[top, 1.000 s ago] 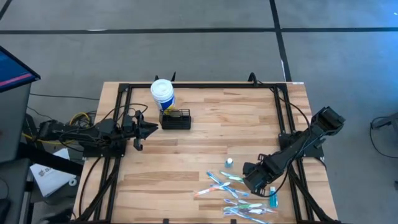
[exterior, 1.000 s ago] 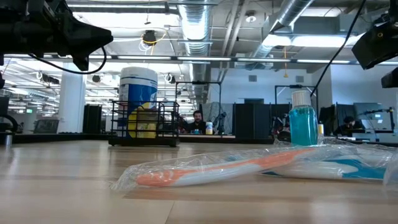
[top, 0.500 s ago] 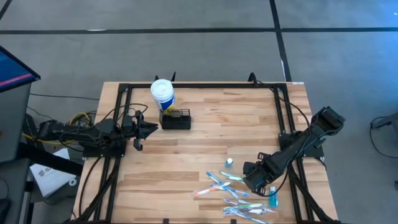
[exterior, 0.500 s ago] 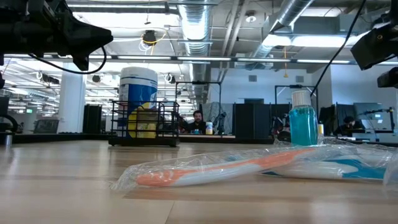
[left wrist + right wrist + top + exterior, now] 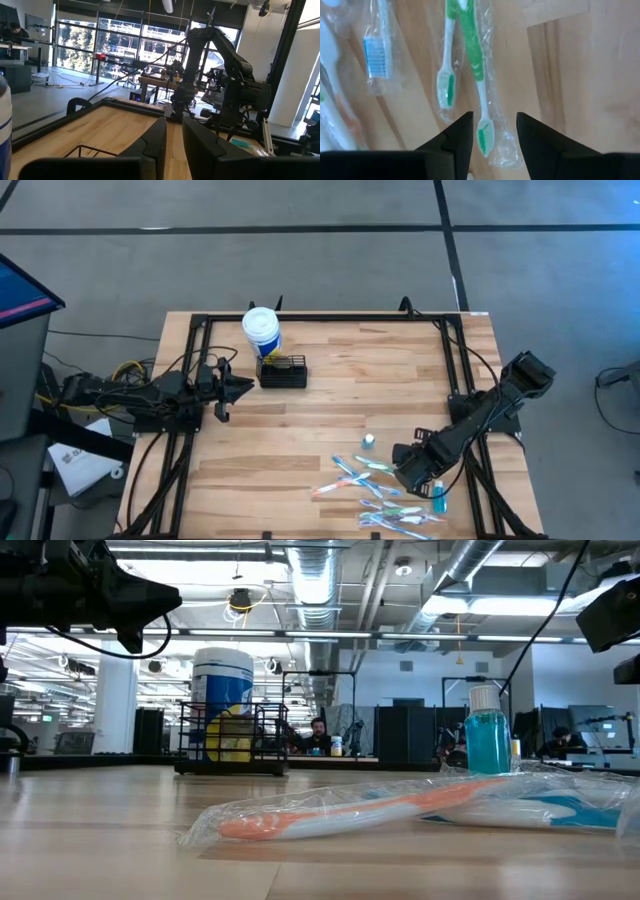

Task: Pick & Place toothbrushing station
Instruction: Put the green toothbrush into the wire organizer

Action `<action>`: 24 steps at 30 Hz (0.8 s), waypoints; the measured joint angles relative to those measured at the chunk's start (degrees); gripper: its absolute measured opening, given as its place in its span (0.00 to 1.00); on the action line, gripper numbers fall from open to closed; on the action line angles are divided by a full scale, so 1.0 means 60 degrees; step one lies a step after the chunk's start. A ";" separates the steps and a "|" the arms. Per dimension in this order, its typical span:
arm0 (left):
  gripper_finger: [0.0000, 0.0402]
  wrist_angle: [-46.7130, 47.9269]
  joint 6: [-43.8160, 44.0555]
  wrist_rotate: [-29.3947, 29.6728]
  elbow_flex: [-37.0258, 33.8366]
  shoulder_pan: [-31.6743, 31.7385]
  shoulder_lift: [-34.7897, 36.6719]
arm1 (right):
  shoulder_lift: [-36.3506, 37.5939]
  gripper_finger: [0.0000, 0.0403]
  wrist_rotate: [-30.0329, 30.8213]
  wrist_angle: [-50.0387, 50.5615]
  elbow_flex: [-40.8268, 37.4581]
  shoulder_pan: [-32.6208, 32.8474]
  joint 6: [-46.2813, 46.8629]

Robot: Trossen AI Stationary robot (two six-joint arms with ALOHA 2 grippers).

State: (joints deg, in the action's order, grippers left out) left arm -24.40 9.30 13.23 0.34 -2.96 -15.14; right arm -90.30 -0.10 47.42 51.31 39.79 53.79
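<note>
Right gripper (image 5: 408, 471) hangs low at lower right over the wrapped green toothbrushes (image 5: 470, 65), fingers apart, empty. Left gripper (image 5: 240, 388) waits mid-left, fingers narrowly parted. Toothbrushing station (image 5: 282, 371) sits upper left, beside the white tub (image 5: 262, 330).

The toothbrushing station (image 5: 283, 371), a small black wire caddy with an open top and slotted compartments, is standing upright on the desk (image 5: 330, 410) toward its far left part. It is sitting just in front of a taller white, blue-labelled tub (image 5: 262, 330), close beside it. In the low view something yellow is showing through its black bars (image 5: 232, 737). Nothing is gripping it.
</note>
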 joint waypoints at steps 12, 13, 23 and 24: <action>0.14 -0.0011 0.0004 -0.0001 0.0003 0.0000 0.0004 | 0.0000 0.33 0.0017 -0.0674 -0.0417 0.0076 -0.0108; 0.14 -0.0011 0.0004 0.0000 0.0000 0.0000 0.0000 | 0.0000 0.33 -0.0017 -0.0895 -0.0526 0.0080 -0.0106; 0.14 -0.0015 0.0004 -0.0001 0.0002 -0.0001 0.0004 | -0.0004 0.30 -0.0232 -0.1076 -0.0637 0.0179 0.0012; 0.14 -0.0015 0.0004 0.0000 0.0000 0.0000 0.0000 | -0.0004 0.30 -0.0232 -0.1112 -0.0637 0.0191 0.0016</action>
State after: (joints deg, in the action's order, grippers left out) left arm -24.49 9.32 13.23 0.34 -2.96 -15.13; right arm -90.32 -1.50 40.74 47.48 40.94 53.89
